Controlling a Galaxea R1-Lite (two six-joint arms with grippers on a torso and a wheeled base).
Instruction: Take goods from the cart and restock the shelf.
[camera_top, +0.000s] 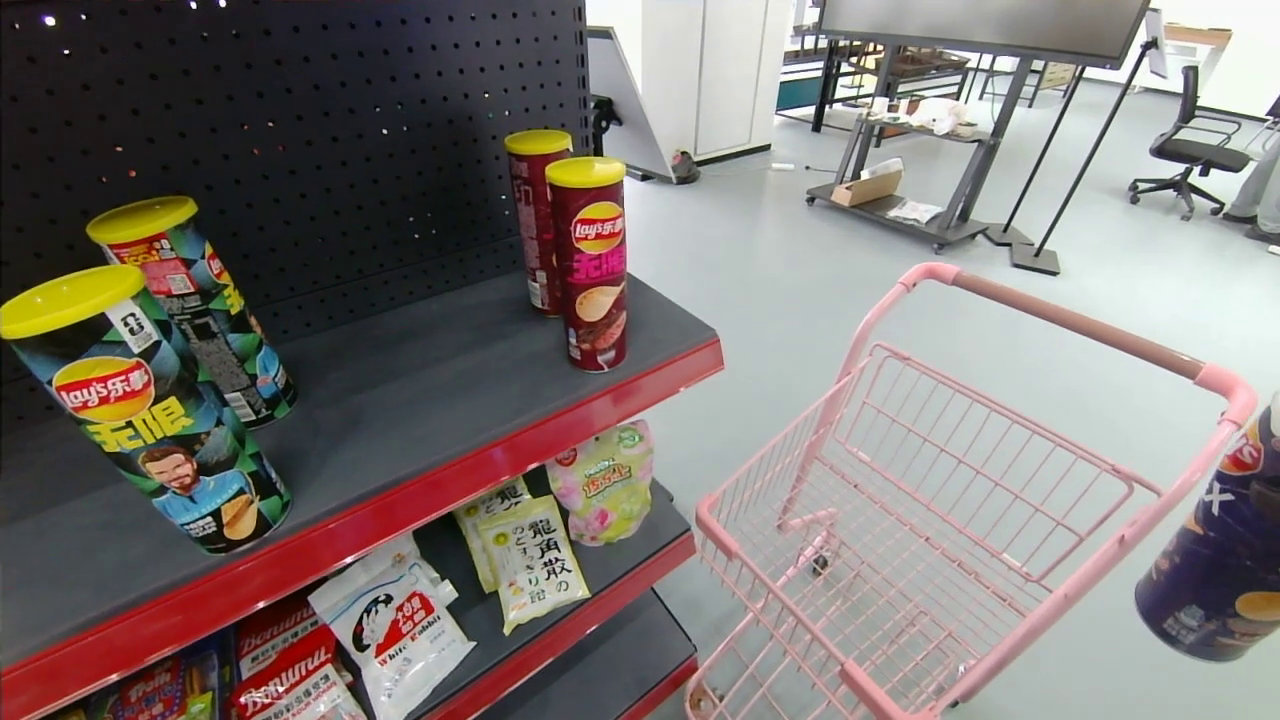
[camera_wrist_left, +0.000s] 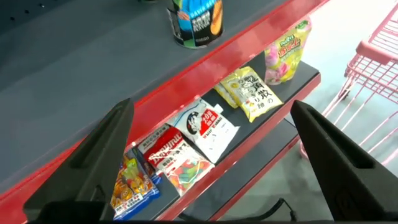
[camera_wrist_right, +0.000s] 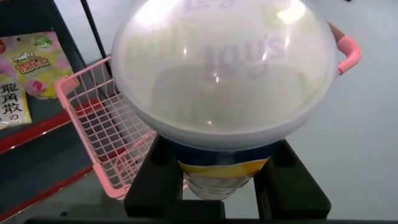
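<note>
Right gripper clenched around blue chip can, just beside pink cart. Left gripper released, fingers spread wide, over red shelf edge.

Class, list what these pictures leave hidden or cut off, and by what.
1. Blue can, head view: cut off by the right edge.
2. Right wrist view: the can's pale lid covers most of its label and much of the right pincer.
3. Rear maroon can, head view: front maroon can covers its label.
4. Lower-shelf packets, head view: the red shelf edge hides some tops.
</note>
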